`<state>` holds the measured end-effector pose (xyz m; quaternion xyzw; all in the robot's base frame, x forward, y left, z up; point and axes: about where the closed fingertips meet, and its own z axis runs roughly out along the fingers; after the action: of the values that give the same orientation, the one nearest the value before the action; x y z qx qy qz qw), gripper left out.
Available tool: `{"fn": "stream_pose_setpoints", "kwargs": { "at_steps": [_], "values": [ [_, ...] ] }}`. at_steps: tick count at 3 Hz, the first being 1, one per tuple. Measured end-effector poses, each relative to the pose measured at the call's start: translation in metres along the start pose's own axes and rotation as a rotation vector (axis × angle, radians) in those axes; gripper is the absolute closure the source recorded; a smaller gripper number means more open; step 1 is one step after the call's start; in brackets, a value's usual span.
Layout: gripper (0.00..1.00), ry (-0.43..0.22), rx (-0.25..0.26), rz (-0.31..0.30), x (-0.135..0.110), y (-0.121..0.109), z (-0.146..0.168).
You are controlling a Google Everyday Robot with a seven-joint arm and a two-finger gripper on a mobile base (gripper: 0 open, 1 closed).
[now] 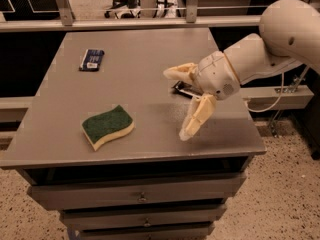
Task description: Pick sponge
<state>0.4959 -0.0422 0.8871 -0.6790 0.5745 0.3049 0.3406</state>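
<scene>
End effector [176, 104] hanging over right part of counter [140, 54]. Fingers [199, 115] spread wide, holding nothing. One finger pointing down close to counter top, other sticking out to left.

Sponge [107, 125] lying flat near front left, green side up, well apart from end effector.

Doing it well, I think, would mean sliding left over sponge, going down with one finger each side of yellow foam, squeezing softly.

White arm [260, 54] reaching in from right, bending at wrist.

Dark wrapper [92, 59] lying back left, not wanted.

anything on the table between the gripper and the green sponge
Nothing: in the camera view only bare grey tabletop separates the open cream two-finger gripper from the green-topped yellow foam sponge.
</scene>
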Motion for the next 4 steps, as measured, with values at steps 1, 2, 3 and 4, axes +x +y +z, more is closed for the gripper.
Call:
{"fn": "stream_pose_setpoints", "kwargs": {
  "at_steps": [1,2,3,4],
  "values": [
    [0.00,-0.064,-0.081,-0.023,-0.006,-0.006,0.025],
    [0.00,-0.098,-0.109,-0.054,-0.013,-0.008,0.052],
    [0.00,-0.102,-0.110,-0.070,-0.018,-0.012,0.077],
    [0.00,-0.102,-0.119,-0.076,-0.024,-0.018,0.099]
  ]
}}
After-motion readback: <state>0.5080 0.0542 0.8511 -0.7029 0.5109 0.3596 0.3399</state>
